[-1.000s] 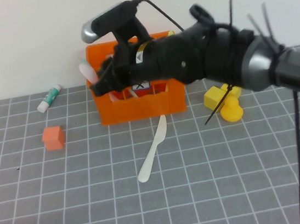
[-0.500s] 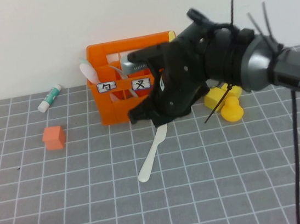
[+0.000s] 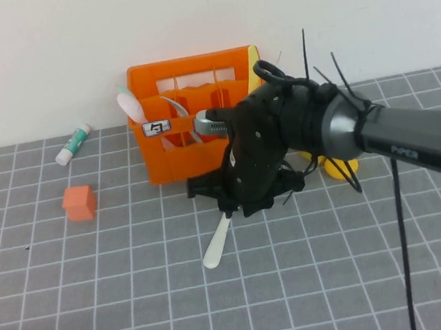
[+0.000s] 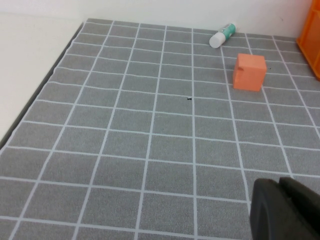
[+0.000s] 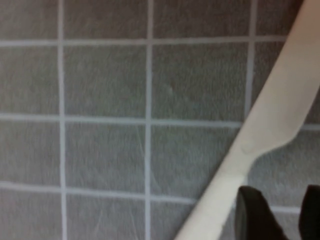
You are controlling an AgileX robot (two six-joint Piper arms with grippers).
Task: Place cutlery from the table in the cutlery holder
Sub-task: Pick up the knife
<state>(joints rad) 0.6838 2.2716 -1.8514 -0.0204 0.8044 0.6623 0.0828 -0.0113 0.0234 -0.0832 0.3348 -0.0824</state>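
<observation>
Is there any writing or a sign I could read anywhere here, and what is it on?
White label on the orange cutlery holder: a black mark, too small to read.
Pale lettering on the right arm: "PIPER".
White-and-green tube: no print legible.
Nothing else bears text.

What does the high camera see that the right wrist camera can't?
Of the two, only the high view shows the orange cutlery holder, the small orange cube, the tube and the right arm reaching down. Both views show the open right hand right above the knife's handle. Both show the cream-white knife on the grey table.
</observation>
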